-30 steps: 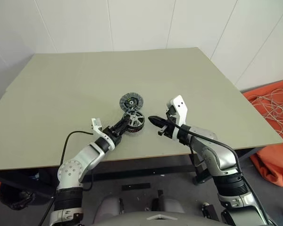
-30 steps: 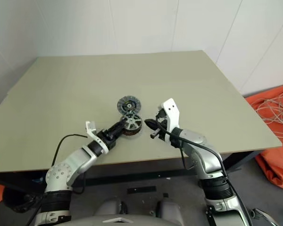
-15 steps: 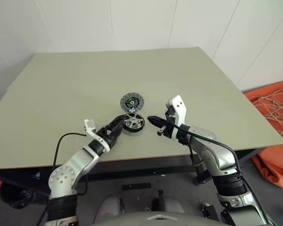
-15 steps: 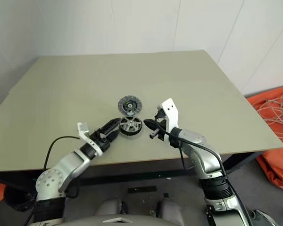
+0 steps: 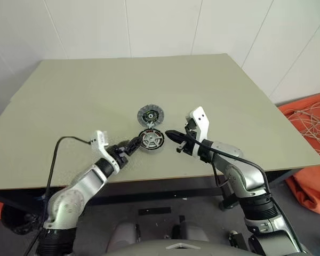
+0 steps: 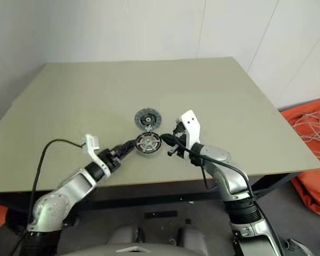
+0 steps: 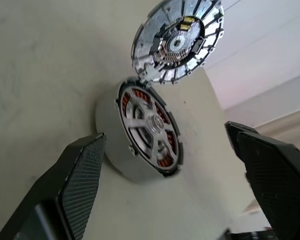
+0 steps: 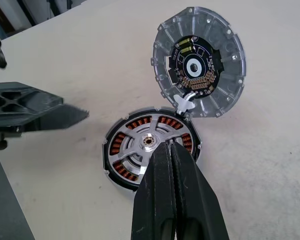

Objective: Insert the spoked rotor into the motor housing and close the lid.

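Note:
The motor housing (image 5: 151,141) lies flat on the table, a silver cup with copper windings (image 8: 121,167) inside. A spoked rotor (image 8: 147,141) sits in it, hub at the centre. The lid (image 5: 150,116) lies just beyond, dark inner face up, its edge touching the housing's rim. My left gripper (image 5: 132,145) is open just to the left of the housing, its fingers (image 7: 82,172) apart from the cup and empty. My right gripper (image 5: 168,134) is shut with nothing in it, its tip (image 8: 165,146) hanging over the housing's right side.
The olive table (image 5: 96,90) stretches far beyond the parts, and its front edge runs close behind my hands. An orange cloth with white cords (image 5: 309,128) lies on the floor at the right.
My left gripper has opened, let go of the spoked rotor and drawn back to the left, rolling its wrist. The rotor now lies in the housing. The right gripper has kept still.

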